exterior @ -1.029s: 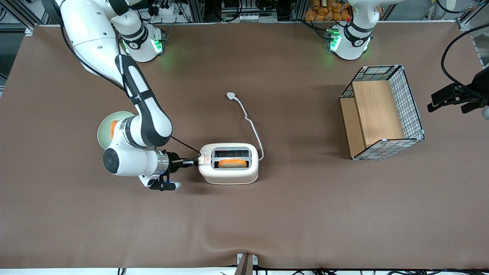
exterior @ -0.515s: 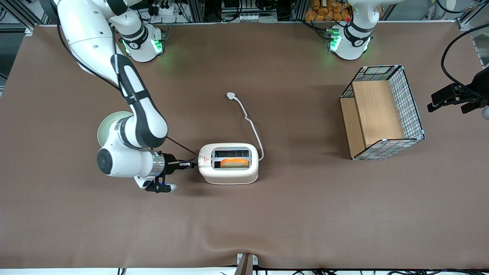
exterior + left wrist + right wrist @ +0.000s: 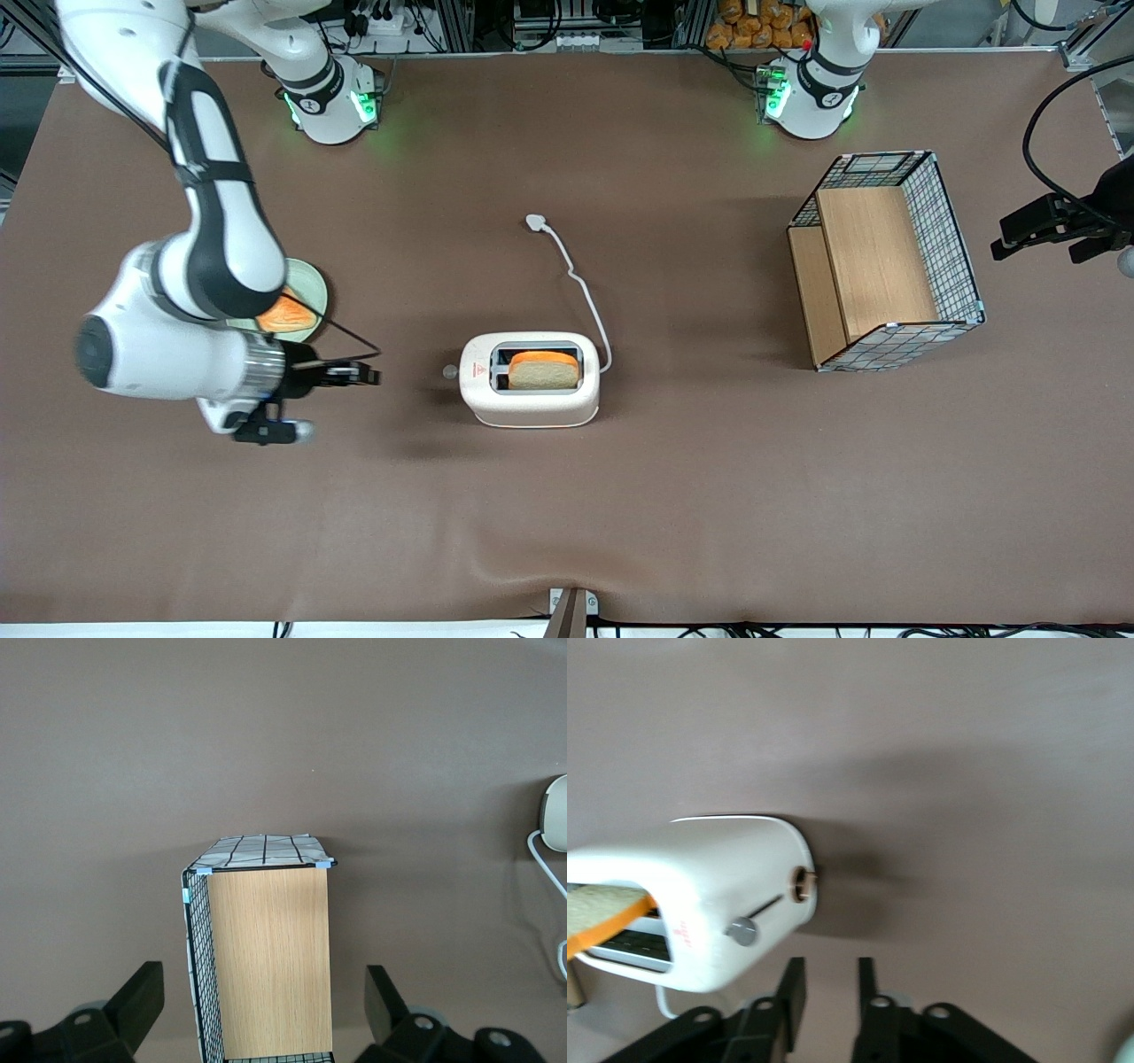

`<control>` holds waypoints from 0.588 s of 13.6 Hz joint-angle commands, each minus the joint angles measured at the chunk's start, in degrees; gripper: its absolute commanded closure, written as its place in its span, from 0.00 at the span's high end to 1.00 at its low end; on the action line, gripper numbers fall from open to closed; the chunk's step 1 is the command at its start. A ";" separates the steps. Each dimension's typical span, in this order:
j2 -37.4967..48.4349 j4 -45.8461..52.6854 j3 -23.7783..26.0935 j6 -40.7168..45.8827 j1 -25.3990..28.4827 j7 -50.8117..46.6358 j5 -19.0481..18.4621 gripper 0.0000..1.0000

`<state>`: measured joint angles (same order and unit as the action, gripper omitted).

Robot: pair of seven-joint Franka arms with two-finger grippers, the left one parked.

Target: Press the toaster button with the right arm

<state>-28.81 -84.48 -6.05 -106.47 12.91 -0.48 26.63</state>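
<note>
The pincer [image 3: 368,377], jaws nearly closed and empty, hangs well apart from the toaster [image 3: 530,379]; its button [image 3: 450,372] sits raised, bread [image 3: 542,369] up.

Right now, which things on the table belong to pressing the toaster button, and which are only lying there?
For the job:
toaster
button
tool, apart from the toaster, toward the working arm's end

Lying about:
basket
plate with bread
plug
</note>
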 commanded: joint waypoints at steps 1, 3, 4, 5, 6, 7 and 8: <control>4.71 -1.39 0.34 2.22 -1.74 0.56 -7.52 1.00; 8.48 -3.05 0.43 2.58 -3.06 1.87 -13.15 1.00; 11.20 -5.32 0.34 2.67 -4.02 3.80 -14.83 1.00; 13.58 -7.78 0.34 2.67 -5.77 5.56 -15.46 1.00; 15.95 -10.24 0.34 2.76 -7.44 7.05 -15.64 1.00; 18.07 -11.84 0.34 3.02 -8.41 7.85 -15.99 1.00; 19.74 -12.29 0.34 4.76 -8.95 7.86 -17.30 1.00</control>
<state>-15.16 -91.09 -6.66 -102.36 5.86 5.98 11.62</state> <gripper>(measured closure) 0.000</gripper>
